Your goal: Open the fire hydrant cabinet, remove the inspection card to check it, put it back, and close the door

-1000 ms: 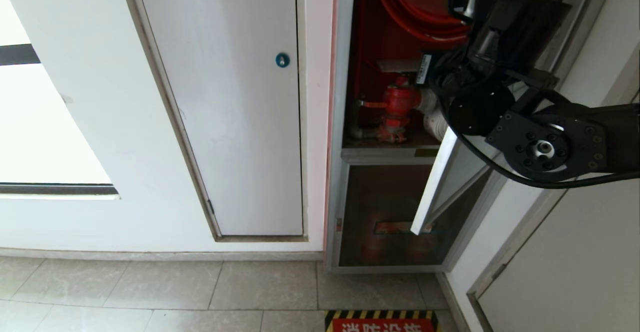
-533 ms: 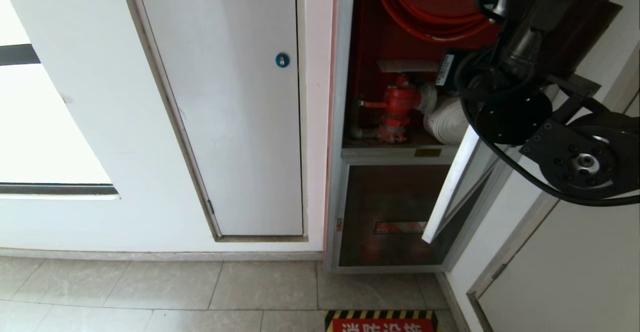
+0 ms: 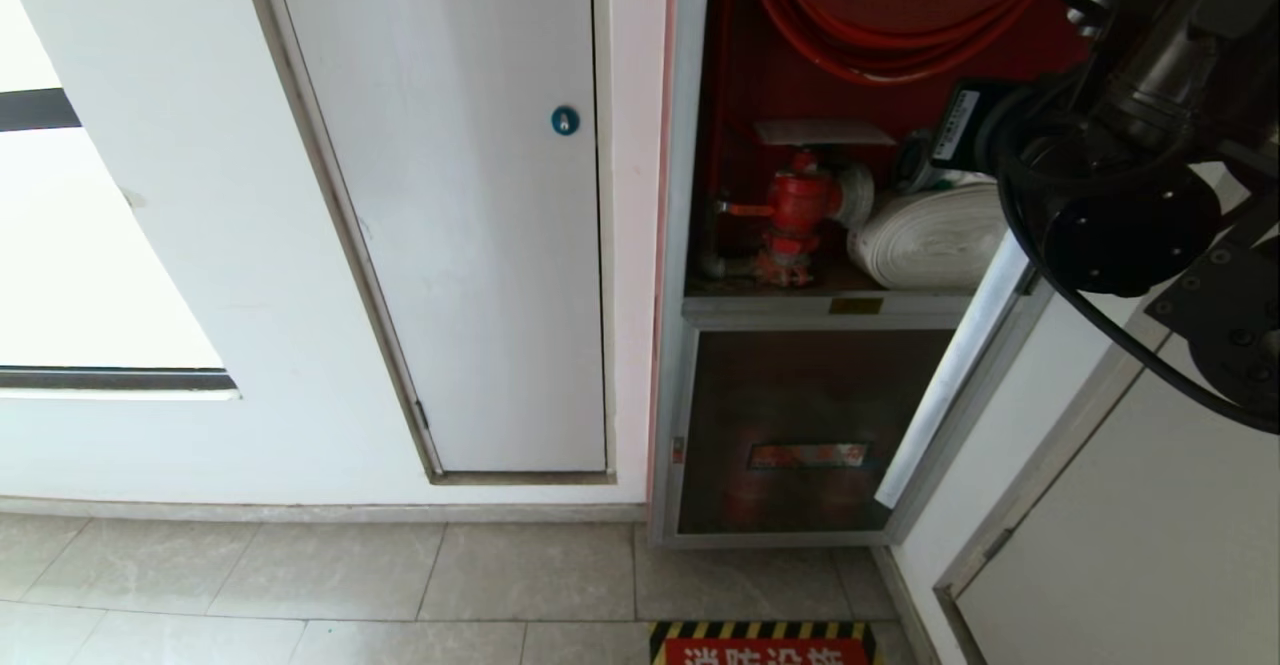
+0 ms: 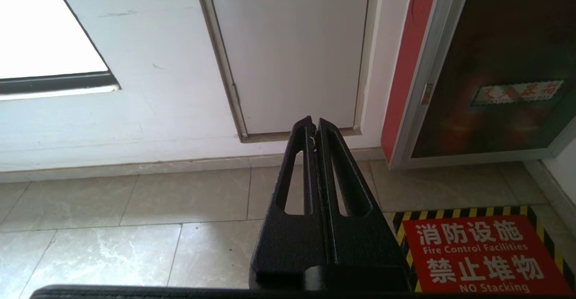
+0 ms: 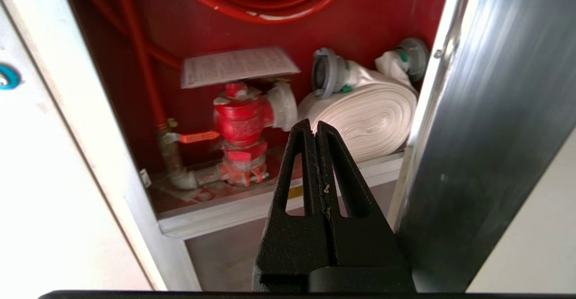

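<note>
The fire hydrant cabinet [image 3: 683,245] stands open, red inside, with a red hose reel [image 3: 880,35], a red valve [image 3: 800,205] and a rolled white hose [image 3: 935,235]. The inspection card [image 5: 238,66] lies flat on top of the valve, also seen as the card [image 3: 822,132] in the head view. The door [image 5: 486,132] is swung out to the right, its silver edge [image 3: 960,365] showing. My right gripper [image 5: 315,126] is shut and empty, in front of the opening beside the door's inner face. My right arm [image 3: 1130,145] fills the upper right. My left gripper [image 4: 313,122] is shut, parked low over the floor.
A white door with a blue round lock [image 3: 565,120] is left of the cabinet. Below the shelf is a smaller dark glass panel with a red label [image 3: 800,455]. A red "No Stacking" floor sign [image 4: 481,254] lies before the cabinet. A side wall [image 3: 1150,545] closes in on the right.
The door has swung further out to the right, and my right arm has moved right with it. More of the white hose now shows.
</note>
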Robot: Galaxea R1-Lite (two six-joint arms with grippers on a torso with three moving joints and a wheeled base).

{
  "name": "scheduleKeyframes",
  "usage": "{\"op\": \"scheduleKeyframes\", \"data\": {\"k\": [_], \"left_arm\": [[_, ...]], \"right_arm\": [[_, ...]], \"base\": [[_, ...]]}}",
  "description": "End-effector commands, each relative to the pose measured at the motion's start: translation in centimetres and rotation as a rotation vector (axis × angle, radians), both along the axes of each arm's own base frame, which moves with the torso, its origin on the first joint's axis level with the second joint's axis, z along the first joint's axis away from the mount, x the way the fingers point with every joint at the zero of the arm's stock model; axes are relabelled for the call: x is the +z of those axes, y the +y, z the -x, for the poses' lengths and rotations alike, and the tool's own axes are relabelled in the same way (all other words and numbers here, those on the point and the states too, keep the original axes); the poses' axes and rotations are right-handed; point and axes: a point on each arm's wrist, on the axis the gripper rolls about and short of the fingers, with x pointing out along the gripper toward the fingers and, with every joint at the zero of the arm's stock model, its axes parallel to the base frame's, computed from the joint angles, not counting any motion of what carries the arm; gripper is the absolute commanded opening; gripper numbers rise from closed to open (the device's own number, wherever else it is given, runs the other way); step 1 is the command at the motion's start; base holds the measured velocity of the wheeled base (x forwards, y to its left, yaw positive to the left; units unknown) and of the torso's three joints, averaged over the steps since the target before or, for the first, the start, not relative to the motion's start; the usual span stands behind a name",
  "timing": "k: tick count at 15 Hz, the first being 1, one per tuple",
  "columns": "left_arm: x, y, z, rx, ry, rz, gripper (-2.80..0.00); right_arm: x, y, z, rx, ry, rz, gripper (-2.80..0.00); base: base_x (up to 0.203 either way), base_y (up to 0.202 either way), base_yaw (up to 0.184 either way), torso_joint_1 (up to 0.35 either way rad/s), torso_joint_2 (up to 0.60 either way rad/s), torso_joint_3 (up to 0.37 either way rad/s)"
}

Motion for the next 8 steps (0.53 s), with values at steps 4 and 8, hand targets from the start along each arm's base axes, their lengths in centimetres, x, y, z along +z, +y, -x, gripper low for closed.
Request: {"op": "scheduleKeyframes", "data": {"k": [4,8], "left_arm": [[0.0,0.0,0.0,0.0,0.001,-0.001,-2.8],[0.0,0.0,0.0,0.0,0.001,-0.001,-2.8]], "right_arm": [[0.3,-2.2,1.3,-0.052,-0.009,-0.006,-2.8],[-0.5,-4.1,1.7,-0.111,-0.014,-0.003,-2.8]], "base": [[0.0,0.0,0.0,0.0,0.0,0.0],[0.0,0.0,0.0,0.0,0.0,0.0]]}}
